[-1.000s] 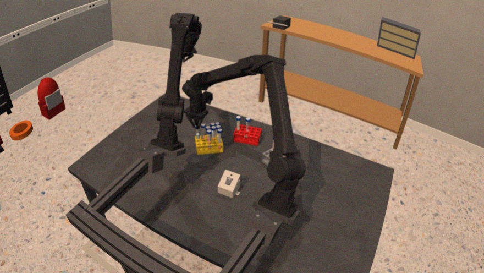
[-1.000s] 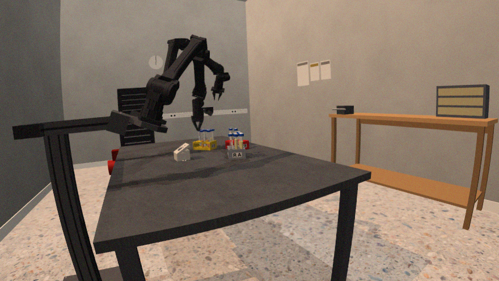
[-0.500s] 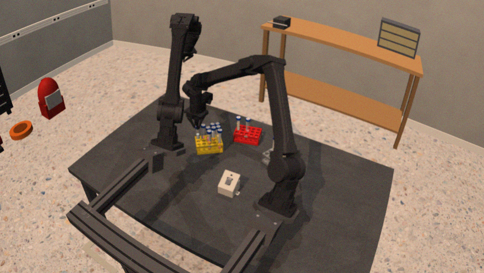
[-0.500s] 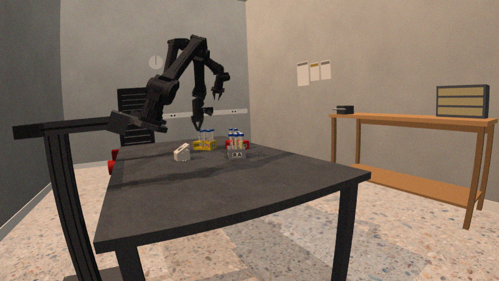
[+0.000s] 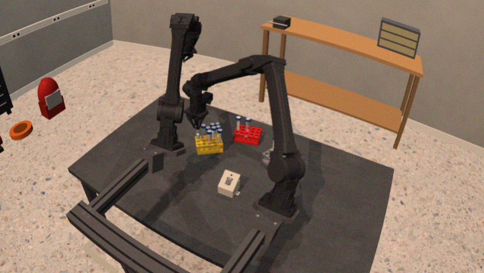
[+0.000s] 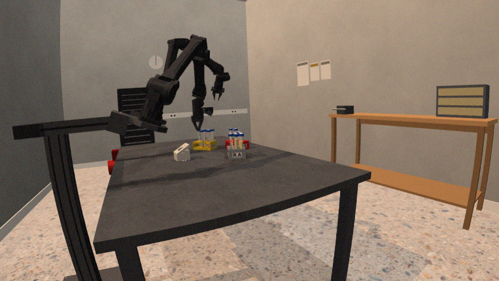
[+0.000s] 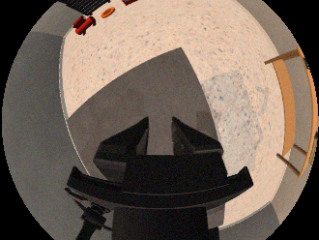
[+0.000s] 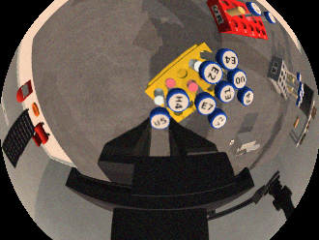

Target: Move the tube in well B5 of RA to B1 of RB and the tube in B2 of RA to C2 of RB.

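My right gripper points down at the far-left corner area of the table, its fingers narrow and closed about the blue-capped tube marked U5. That tube is upright at the yellow destination rack RB; whether its foot is seated in a well, I cannot tell. Beside it in the right wrist view are caps marked H4, E7 and E2, with more blue caps clustered behind.

My left gripper hangs high above the table, fingers partly apart with nothing between them.

The grey source rack RA stands to the right of RB, holding several upright tubes. From above, my right arm hides most of it. I cannot read its wells well enough to say what stands in B5 or B2.

A red rack, with blue-capped tubes, sits between the two but farther back. The white sloped button box is nearer, in front of the racks.

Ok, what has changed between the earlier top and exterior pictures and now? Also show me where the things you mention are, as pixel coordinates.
Nothing visibly. The right gripper (image 5: pixel 197 126) (image 6: pixel 197 128) (image 8: pixel 159 121), the left gripper (image 6: pixel 217 97) (image 7: pixel 160 120), the yellow rack (image 5: pixel 209 149) (image 6: pixel 204 147) and the red rack (image 5: pixel 246 139) stand as before.
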Motion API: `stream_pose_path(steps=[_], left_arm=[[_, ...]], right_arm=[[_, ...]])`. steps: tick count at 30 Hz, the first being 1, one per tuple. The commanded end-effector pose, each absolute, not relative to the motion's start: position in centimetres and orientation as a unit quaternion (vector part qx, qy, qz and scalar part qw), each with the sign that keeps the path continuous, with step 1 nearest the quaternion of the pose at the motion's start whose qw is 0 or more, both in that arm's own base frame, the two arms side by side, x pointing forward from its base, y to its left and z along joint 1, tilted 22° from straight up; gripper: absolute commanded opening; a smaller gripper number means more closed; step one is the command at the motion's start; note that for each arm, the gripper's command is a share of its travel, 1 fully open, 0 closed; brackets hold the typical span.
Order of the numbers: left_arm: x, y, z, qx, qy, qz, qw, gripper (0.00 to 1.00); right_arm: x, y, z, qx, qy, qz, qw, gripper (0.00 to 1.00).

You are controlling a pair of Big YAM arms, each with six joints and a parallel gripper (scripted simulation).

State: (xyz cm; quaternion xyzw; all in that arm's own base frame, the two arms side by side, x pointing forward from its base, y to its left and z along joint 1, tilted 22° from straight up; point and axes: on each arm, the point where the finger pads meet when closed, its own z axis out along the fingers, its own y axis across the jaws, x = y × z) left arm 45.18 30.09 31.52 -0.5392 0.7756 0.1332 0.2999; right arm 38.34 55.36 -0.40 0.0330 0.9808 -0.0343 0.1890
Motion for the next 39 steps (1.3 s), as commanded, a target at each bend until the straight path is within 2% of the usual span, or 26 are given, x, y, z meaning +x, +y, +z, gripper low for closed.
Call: stream_pose_path(steps=[1,27,28,39], left_arm=[[45.60,30.35,33.48,-0.539,0.769,0.131,0.318,0.30],[45.60,30.35,33.48,-0.539,0.769,0.131,0.318,0.30],[45.60,30.35,33.48,-0.539,0.769,0.131,0.318,0.30],[45.60,30.35,33.48,-0.539,0.769,0.131,0.318,0.30]], right_arm=[[38.96,55.46,1.26,0.036,0.980,-0.019,0.196,0.00],[38.65,56.23,0.94,0.034,0.980,-0.020,0.196,0.00],[38.65,56.23,0.94,0.034,0.980,-0.020,0.196,0.24],[38.65,56.23,0.94,0.034,0.980,-0.020,0.196,0.24]])
